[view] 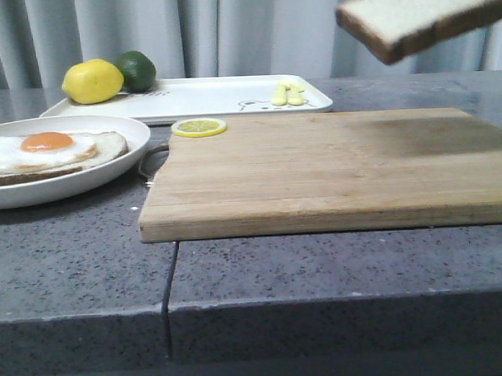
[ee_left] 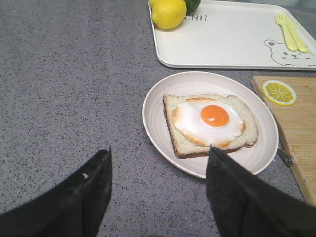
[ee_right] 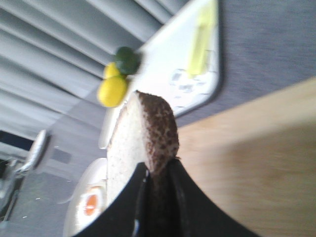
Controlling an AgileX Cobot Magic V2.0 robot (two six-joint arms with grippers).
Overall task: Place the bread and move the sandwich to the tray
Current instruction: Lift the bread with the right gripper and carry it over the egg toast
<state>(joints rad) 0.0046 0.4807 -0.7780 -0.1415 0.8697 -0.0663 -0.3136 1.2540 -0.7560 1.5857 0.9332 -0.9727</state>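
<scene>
Front view shows the bread (view: 422, 15) held up in the air, tilted, above the far right end of the cutting board (view: 316, 169) and well clear of it. Right wrist view has the right hand (ee_right: 157, 173) clamped narrow on the slice's dark crust edge, the pale face turned sideways. The plate (view: 69, 188) serves as landmark: it sits on the grey tabletop (view: 81, 268) just beside the board's left end, carrying an open-faced sandwich (view: 48, 154), a brown-crusted slice topped with a fried egg (ee_left: 210, 121) and no lid of bread yet. Beyond the plate lies the white tray (view: 207, 97), with a lemon (view: 92, 81) and a lime (view: 136, 70) at its nearer corner and a small yellow fork (ee_left: 291, 33) at the corner farther from the plate. A lemon slice (view: 198, 127) rests on the board's corner nearest the plate. Left wrist view shows the left hand (ee_left: 158, 187) partly open above the tabletop on the plate's near side, holding nothing. The bread looks light, soft and easily crushed or torn, so a gentle pinch at the firmer crust suits it best. The finished stack may slide on the slick egg; lifting it by the plate's rim seems safer.
</scene>
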